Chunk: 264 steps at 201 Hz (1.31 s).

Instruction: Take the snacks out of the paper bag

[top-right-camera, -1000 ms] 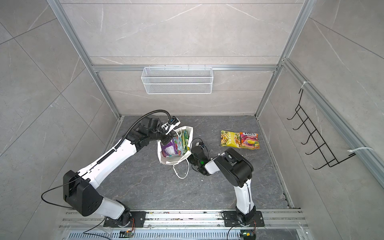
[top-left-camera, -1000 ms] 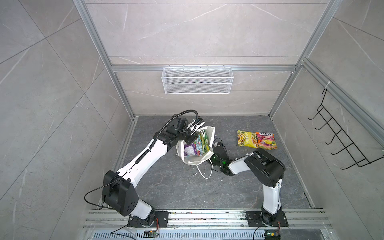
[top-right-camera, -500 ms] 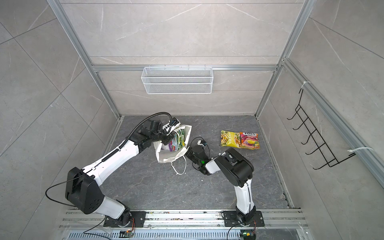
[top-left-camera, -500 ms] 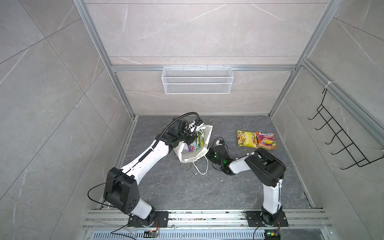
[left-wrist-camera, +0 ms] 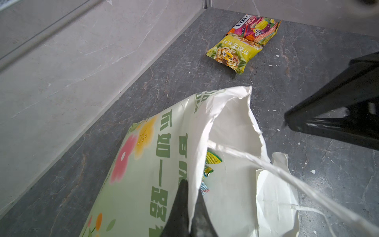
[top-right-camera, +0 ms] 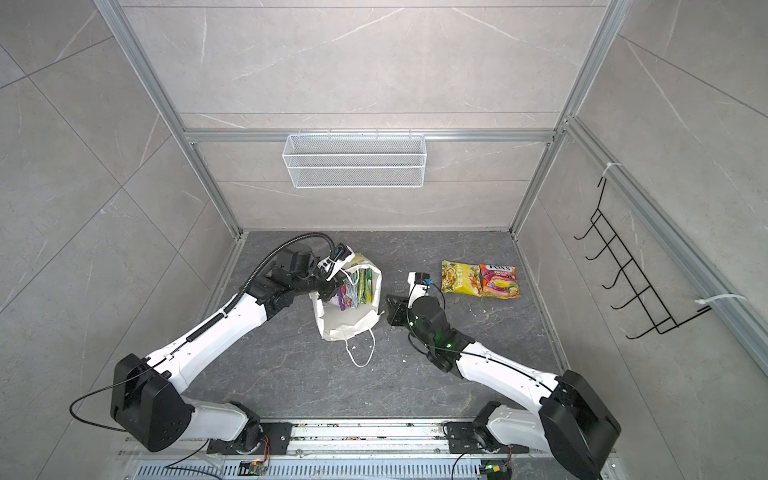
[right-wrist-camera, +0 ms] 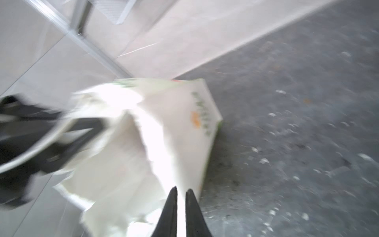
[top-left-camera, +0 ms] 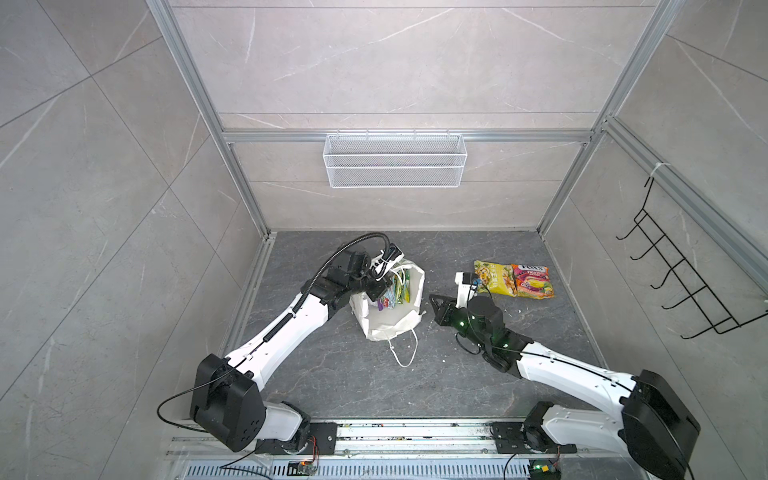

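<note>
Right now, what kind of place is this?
Probably a robot test cell: tiled walls in an aluminium frame, two arms bolted to a front rail, a wire basket on the back wall.

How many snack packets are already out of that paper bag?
2: a yellow-green packet and a red-pink FOX'S packet, touching, side by side, right of the paper bag in both top views. More packets sit inside it, some possibly hidden.
</note>
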Motion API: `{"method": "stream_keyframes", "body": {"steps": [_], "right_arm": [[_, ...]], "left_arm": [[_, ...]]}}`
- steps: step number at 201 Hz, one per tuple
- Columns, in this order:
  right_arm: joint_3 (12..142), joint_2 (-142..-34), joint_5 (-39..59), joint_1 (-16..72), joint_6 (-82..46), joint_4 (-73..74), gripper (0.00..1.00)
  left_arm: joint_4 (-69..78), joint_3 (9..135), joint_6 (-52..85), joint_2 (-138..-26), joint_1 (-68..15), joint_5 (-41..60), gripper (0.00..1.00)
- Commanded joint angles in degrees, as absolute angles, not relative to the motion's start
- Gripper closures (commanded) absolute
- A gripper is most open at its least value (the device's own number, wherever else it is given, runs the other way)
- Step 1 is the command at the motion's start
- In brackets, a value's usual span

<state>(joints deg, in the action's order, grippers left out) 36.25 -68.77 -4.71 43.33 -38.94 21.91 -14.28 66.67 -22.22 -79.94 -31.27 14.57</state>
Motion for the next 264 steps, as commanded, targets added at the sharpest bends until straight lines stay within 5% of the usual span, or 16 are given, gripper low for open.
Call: {"method": "stream_keyframes", "body": {"steps": [1,76,181,264], "right_arm": [[38.5,-70.9,-2.0,45.7,-33.4,18.5,0.90],[44.6,-89.2,-5.1,49.3,-36.2,27.7,0.91],[43.6,-89.0,-8.9,44.2,-33.6,21.5,0.88],[40.6,-88.7,2.1,48.1,-28.2,37.4,0.78]], "left_arm": [[-11.1,66.2,-19.6,-78.1,-31.6,17.2,1.00],[-10.1,66.4,-16.8,-78.1,-32.0,19.4,1.00],[-9.8,66.5,-13.3,-79.0,-36.9,16.4,1.00],[-8.0,66.2,-13.2,-79.8,-36.9,15.3,1.00]]}}
